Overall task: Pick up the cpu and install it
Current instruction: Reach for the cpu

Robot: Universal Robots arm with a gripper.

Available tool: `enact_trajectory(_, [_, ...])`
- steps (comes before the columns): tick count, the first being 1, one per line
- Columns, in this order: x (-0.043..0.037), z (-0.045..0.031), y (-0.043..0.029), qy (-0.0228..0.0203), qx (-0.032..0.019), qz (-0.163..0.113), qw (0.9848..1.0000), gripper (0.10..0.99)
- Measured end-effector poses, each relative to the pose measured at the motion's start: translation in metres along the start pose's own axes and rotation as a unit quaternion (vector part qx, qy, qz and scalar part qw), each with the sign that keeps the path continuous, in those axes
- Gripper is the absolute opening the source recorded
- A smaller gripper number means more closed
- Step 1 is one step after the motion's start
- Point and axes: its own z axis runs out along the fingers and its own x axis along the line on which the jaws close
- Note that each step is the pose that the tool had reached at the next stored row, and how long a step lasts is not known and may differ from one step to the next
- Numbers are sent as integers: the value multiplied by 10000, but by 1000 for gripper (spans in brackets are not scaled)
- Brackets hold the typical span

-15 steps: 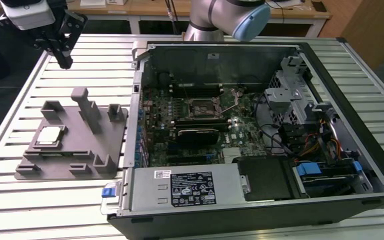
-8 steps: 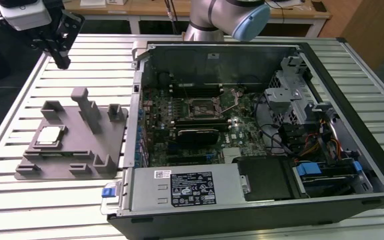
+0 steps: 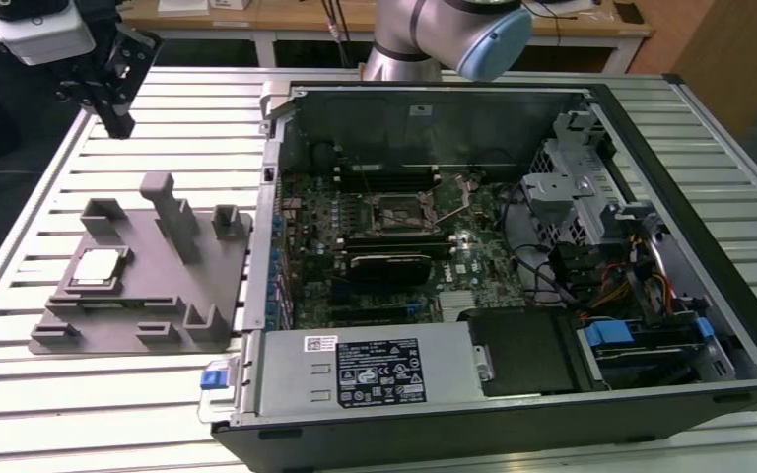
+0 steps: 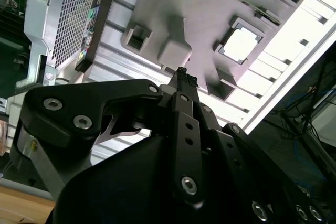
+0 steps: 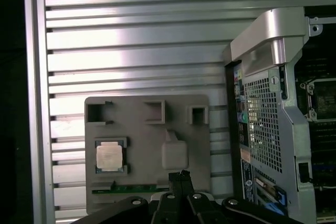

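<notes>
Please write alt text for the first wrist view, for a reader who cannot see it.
A silvery cpu lies in a square pocket of a grey holder plate on a slatted metal table. The gripper hangs above the plate; a computer case stands beside it.

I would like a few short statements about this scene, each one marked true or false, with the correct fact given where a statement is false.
1. The small square silvery cpu lies in a recess of the grey plastic fixture. True.
2. The gripper holds the cpu. False: it is raised off the table, apart from the cpu, and holds nothing.
3. The black computer case lies open, with its green motherboard exposed. True.
4. The fixture stands inside the case. False: it rests on the slatted metal table, beside the case, at the exterior view's left.
</notes>
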Motion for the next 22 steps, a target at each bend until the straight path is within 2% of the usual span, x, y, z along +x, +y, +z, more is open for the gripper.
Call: enact_trajectory(22, [139,69,-22,0,0,0,10000,106])
